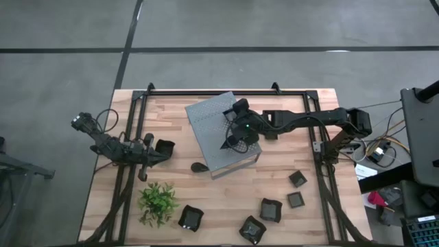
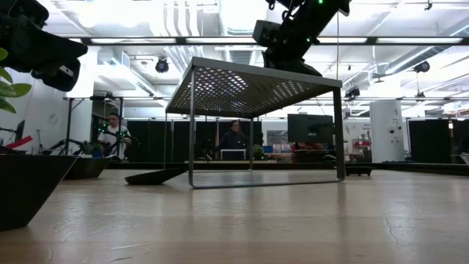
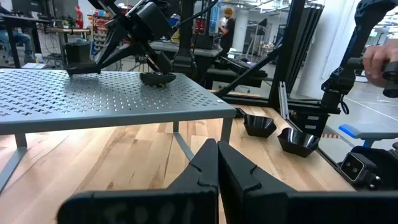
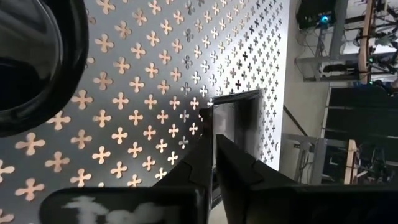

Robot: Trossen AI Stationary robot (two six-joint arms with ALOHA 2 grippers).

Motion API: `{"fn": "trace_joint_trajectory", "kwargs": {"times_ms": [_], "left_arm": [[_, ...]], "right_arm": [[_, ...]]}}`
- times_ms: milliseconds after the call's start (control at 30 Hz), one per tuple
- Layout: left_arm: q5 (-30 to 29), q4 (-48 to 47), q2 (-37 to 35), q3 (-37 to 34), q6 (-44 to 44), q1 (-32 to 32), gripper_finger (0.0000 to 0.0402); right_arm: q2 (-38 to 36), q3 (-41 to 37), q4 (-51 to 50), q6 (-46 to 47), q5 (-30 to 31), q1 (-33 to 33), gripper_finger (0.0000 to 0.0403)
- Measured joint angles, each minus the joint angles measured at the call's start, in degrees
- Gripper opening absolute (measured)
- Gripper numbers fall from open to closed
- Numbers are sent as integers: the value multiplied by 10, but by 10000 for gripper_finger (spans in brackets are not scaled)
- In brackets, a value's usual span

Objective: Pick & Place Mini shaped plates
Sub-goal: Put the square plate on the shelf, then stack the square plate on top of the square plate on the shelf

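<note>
A grey perforated stand (image 1: 218, 140) is in the middle of the table. On its top lie a leaf-shaped black dish (image 3: 157, 78) and a square black mini plate (image 4: 239, 124), the plate close to one edge. My right gripper (image 4: 213, 142) reaches over the stand, slanting down, and is shut on the square plate. Several more mini plates lie on the wood near the front right (image 1: 296, 179) (image 1: 269, 209) (image 1: 252, 230). One (image 1: 191, 217) is near the plant, and a leaf-shaped one (image 1: 199, 167) lies beside the stand. My left gripper (image 3: 217, 163) waits at the table's left, level, shut and holding nothing. My right gripper pinches the square plate's rim (image 4: 214, 118) at one side between its two fingertips. The fingers slant down onto it from above. The plate is tilted up on the stand's top (image 3: 84, 68), near the edge.
A green plant (image 1: 158, 202) stands at the front left. Black frame rails run along both sides of the table (image 1: 317, 147). Two plates (image 3: 258, 124) (image 3: 298, 140) sit on the wood by the right rail. A person's hand (image 3: 379, 59) shows beyond the table's right side.
</note>
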Motion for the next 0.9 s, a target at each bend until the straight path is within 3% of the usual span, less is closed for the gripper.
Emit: {"fn": "trace_joint_trajectory", "kwargs": {"times_ms": [400, 900], "left_arm": [[0, 0, 0, 0, 0, 0, 0], [0, 0, 0, 0, 0, 0, 0]], "right_arm": [[-10, 0, -2, 16, -1, 1, 93], [-64, 0, -69, 85, -2, 12, 122]]}}
